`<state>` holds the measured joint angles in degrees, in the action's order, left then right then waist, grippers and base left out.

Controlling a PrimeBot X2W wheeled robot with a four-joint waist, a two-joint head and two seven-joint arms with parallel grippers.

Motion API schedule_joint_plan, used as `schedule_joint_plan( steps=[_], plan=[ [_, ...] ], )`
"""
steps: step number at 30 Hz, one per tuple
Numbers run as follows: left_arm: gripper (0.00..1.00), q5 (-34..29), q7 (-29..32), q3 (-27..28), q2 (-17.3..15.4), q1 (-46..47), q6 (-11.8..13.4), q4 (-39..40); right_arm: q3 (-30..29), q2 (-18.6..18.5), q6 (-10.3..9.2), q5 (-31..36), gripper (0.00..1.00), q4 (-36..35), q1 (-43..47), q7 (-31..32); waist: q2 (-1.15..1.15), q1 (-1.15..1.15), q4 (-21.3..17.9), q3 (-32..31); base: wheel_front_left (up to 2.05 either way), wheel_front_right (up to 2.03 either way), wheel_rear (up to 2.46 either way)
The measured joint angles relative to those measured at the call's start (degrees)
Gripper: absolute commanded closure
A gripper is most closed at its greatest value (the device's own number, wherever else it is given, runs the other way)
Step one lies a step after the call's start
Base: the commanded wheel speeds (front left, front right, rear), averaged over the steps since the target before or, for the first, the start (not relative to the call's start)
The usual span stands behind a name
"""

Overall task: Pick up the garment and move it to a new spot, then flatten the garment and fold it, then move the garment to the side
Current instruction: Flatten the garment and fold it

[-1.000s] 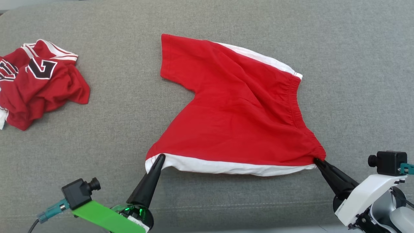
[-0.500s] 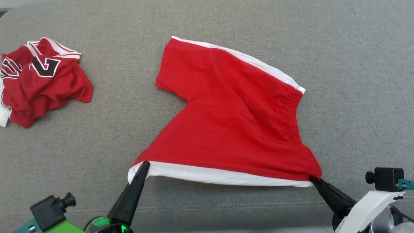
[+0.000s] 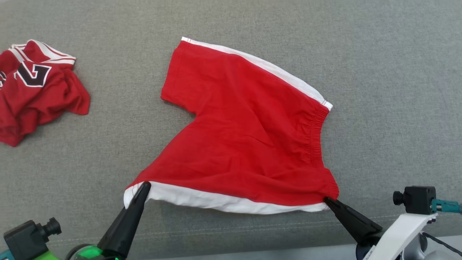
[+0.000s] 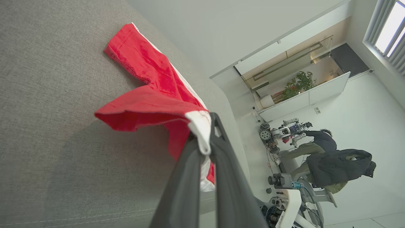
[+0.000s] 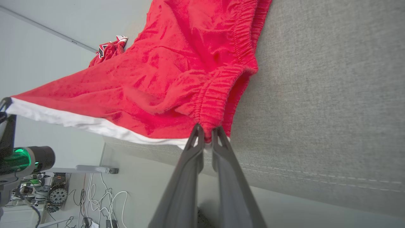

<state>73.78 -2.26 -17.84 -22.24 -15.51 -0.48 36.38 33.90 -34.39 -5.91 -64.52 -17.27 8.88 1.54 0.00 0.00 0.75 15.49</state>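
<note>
The garment [image 3: 245,133] is a pair of red shorts with white side stripes, spread over the grey cushion [image 3: 379,72]. Its near edge is lifted and stretched between my two grippers. My left gripper [image 3: 143,186] is shut on the white hem corner at the lower left; in the left wrist view the white cloth [image 4: 201,133] sits pinched at the left gripper [image 4: 205,126] tips. My right gripper [image 3: 327,200] is shut on the elastic waistband corner at the lower right, and the right wrist view shows the right gripper [image 5: 207,131] clamped on the gathered waistband [image 5: 218,104].
A crumpled red jersey [image 3: 32,86] with a black-and-white number lies at the far left of the cushion. The cushion's front seam [image 3: 252,225] runs just below the grippers. A person [image 4: 329,158] bends over equipment in the room beyond.
Both grippers have pulled the garment's near edge toward me and to the left, dragging the shorts along the cushion. The head camera has shifted too.
</note>
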Motion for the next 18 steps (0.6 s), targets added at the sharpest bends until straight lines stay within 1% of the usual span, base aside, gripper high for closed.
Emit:
schedule_joint_plan(
  steps=[1, 2, 5, 9, 11, 13, 14, 15, 16, 18],
  plan=[
    [1.00, -0.05, 0.48, 0.34, -0.59, 0.03, 0.57, 0.15, 0.33, 0.31, 0.36, -0.07, 1.00, -0.55, -0.68, 0.30, 0.00, 0.00, -0.28, 0.29, 0.00, 0.00, 0.00],
    [1.00, -0.29, 1.54, 0.92, -1.93, 0.33, 1.20, 0.55, 0.66, 1.30, 1.11, -0.20, 1.00, -1.63, -2.25, 0.55, 0.00, 0.00, -0.92, 0.93, 0.00, 0.00, 0.00],
    [1.00, -0.52, 3.42, 1.55, -3.74, 1.92, 2.37, 1.23, 0.62, 2.82, 1.87, -1.47, 1.00, -2.82, -4.17, 0.62, 0.00, 0.00, -1.85, 2.08, 0.00, 0.00, 0.00],
    [1.00, -0.92, 6.70, 3.70, -7.30, 6.66, 3.87, 1.57, 0.16, 3.75, 1.87, -2.11, 1.00, -3.11, -5.95, 0.79, 0.00, 0.00, -2.96, 3.90, 0.00, 0.00, 0.00],
    [1.00, -0.89, 7.53, 4.36, -7.91, 8.00, 4.35, 1.57, 0.03, 3.81, 1.87, -2.11, 1.00, -3.03, -6.39, 0.80, 0.00, 0.00, -3.21, 4.40, 0.00, 0.00, 0.00],
    [1.00, -0.81, 9.18, 5.60, -9.29, 10.20, 5.20, 1.62, -0.23, 4.16, 1.86, -2.12, 1.00, -2.75, -7.49, 1.10, 0.00, 0.00, -3.74, 5.38, 0.00, 0.00, 0.00],
    [1.00, -0.76, 10.07, 6.15, -10.03, 11.18, 5.53, 1.67, -0.48, 4.50, 1.85, -2.16, 1.00, -2.59, -8.11, 1.10, 0.00, 0.00, -4.03, 5.90, 0.00, 0.00, 0.00],
    [1.00, -0.11, 12.12, 7.00, -11.57, 13.41, 5.76, 1.72, -1.54, 5.64, 1.82, -2.81, 1.00, -2.16, -9.33, 1.02, 0.00, 0.00, -4.61, 6.96, 0.00, 0.00, 0.00],
    [1.00, -0.11, 12.12, 7.00, -11.57, 13.41, 5.76, 1.72, -1.54, 5.64, 1.82, -2.81, 1.00, -2.16, -9.33, 1.02, 0.00, 0.00, -4.61, 6.96, 0.00, 0.00, 0.00],
    [1.00, 0.18, 14.25, 8.12, -13.38, 16.18, 6.12, 1.70, -2.16, 6.66, 1.81, -3.66, 1.00, -1.77, -10.79, 1.02, 0.00, 0.00, -5.21, 8.11, 0.00, 0.00, 0.00]
  ],
)
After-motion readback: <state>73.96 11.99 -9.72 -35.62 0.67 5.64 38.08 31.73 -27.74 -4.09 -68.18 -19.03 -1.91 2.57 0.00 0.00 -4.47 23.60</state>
